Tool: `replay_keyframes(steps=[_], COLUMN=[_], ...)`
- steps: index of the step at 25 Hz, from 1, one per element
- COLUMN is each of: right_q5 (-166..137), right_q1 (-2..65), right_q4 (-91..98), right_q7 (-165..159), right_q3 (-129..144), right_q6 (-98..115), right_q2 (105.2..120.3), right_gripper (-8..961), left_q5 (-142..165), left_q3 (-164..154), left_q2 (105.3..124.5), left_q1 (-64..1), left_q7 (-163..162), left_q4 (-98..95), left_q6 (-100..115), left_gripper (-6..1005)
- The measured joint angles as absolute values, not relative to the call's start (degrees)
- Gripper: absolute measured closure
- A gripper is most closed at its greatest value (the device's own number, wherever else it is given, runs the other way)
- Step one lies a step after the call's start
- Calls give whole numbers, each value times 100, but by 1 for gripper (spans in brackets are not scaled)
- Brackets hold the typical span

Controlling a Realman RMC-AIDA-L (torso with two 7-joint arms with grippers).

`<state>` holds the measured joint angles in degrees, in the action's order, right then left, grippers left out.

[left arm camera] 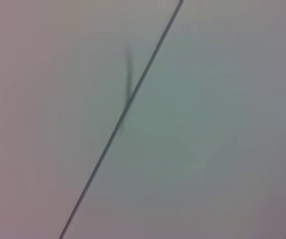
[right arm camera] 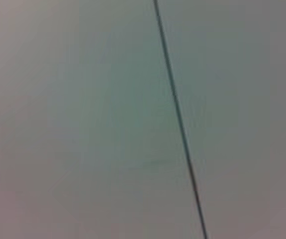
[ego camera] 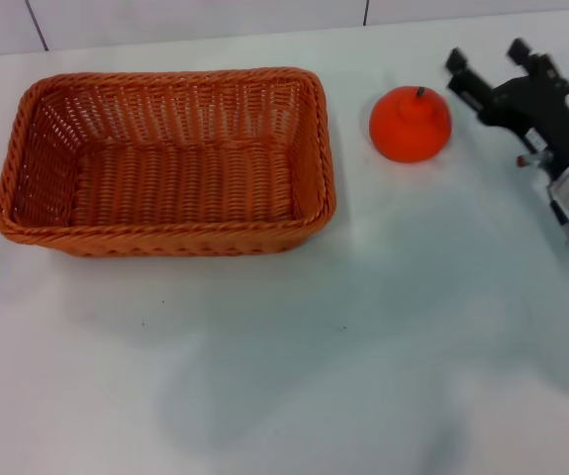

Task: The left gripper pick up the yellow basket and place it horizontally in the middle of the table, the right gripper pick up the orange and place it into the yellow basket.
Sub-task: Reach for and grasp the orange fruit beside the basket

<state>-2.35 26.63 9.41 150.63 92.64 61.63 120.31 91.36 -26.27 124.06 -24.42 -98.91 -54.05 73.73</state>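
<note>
We locate the rectangular orange-brown woven wicker basket (ego camera: 165, 163) in the upper left of the head view, resting lengthwise on the plain white table (ego camera: 294, 376). The small round orange (ego camera: 410, 123) sits upper right, just beside the basket and apart from it. The black two-pronged right gripper (ego camera: 490, 67) hovers near the orange, prongs spread, holding nothing.
</note>
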Motion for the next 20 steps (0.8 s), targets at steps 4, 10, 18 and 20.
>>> replay_keyframes(steps=[4,10,18,20], right_q5=[-333,-792,-874,-925], right_q1=[2714,2776,2793,2859], right_q4=[941,941,940,941], right_q7=[14884,14443,14354,14257], right_q3=[9481,9519,9520,9518], right_q6=[5936,5594,5367,5200], right_q2=[12032,12029,12021,12007], right_gripper=[44,53,65,67], left_q5=[8462,8176,7993,7992], left_q3=[-2614,-2624,-2652,-2654], left_q2=[12392,12396,12393,12393], left_q1=[-2404,-2418,-2412,-2410], left_q7=[-9222,-8913,-8727,-8661], left_q4=[-4883,-4553,-4359,-4296], left_q6=[7628,7704,7801,7843], left_gripper=[92,92,92,92])
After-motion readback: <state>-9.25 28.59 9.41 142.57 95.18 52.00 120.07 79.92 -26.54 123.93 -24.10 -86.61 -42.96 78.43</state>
